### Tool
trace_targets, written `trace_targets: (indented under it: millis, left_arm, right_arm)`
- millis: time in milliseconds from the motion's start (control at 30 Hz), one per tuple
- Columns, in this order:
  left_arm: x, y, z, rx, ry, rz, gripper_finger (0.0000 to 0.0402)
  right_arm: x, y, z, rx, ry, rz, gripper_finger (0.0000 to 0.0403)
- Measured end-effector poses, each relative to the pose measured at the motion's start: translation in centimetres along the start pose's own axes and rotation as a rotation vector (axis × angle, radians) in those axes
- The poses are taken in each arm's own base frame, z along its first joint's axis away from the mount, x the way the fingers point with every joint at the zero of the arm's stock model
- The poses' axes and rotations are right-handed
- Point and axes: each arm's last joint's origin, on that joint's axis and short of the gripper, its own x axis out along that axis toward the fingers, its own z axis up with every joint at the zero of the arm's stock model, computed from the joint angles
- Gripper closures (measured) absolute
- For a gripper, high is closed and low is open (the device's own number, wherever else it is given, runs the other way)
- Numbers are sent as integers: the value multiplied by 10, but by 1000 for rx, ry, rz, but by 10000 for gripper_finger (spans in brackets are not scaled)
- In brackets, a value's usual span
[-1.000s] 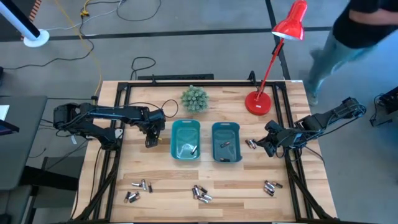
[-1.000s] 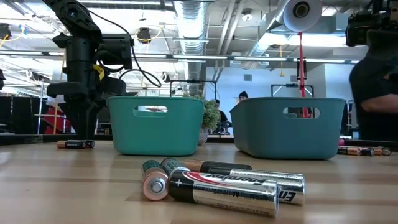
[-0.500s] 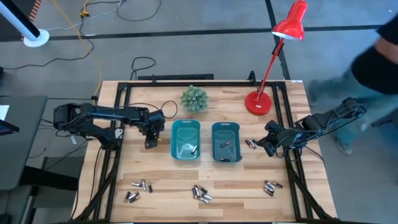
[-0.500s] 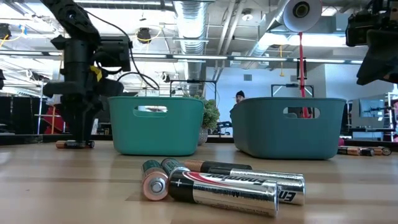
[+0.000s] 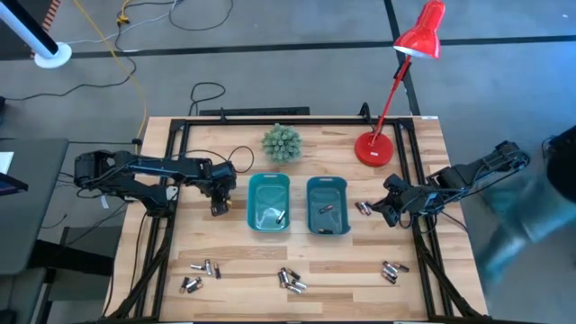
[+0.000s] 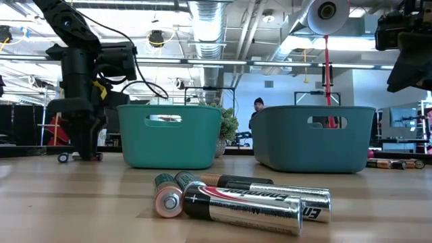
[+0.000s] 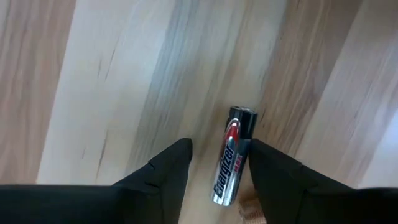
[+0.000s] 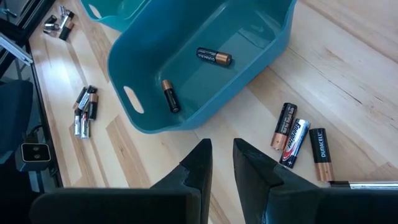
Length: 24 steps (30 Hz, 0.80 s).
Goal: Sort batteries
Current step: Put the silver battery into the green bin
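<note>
left gripper (image 7: 217, 162) hangs low over the table beside the left teal bin (image 5: 268, 203), on the side away from the other bin, its two dark fingers (image 7: 168, 168) apart with one silver-and-black battery (image 7: 234, 163) lying on the wood between them. the jaws straddle the cell but are not closed on it, and whether the nearer finger touches it i cannot tell. so the step in hand looks like a pick-up of this single cell. the next move, i judge, is to close squarely across its body, lift, and carry it over the rim of whichever bin suits its kind; a skewed close could roll it away on the smooth boards.

right gripper (image 8: 222, 155) waits on the far side of the right teal bin (image 5: 327, 206) from the left bin, empty, fingers a narrow gap apart, above a loose cluster (image 8: 300, 142) of three cells just beside that bin's wall.

counts: two bins. the right bin holds two copper-topped cells (image 8: 214, 57). the left bin holds something silvery, number unclear. three more loose groups lie spread along the front of the table: the middle group (image 6: 233, 201) shows about four, the outer two too small to count.
</note>
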Motion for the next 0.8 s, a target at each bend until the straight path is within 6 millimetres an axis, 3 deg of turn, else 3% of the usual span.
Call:
trace_targets:
  millis: [267, 567, 800]
  left_arm:
    - [0, 1, 0, 12, 3, 26, 363]
    - [-12, 1, 11, -75, -9, 49, 363]
    - [-42, 3, 29, -109, 7, 115, 363]
  right_arm:
    - [0, 0, 0, 0, 0, 0, 320]
    - [0, 0, 0, 1, 0, 0, 320]
    - [0, 0, 0, 1, 0, 0, 320]
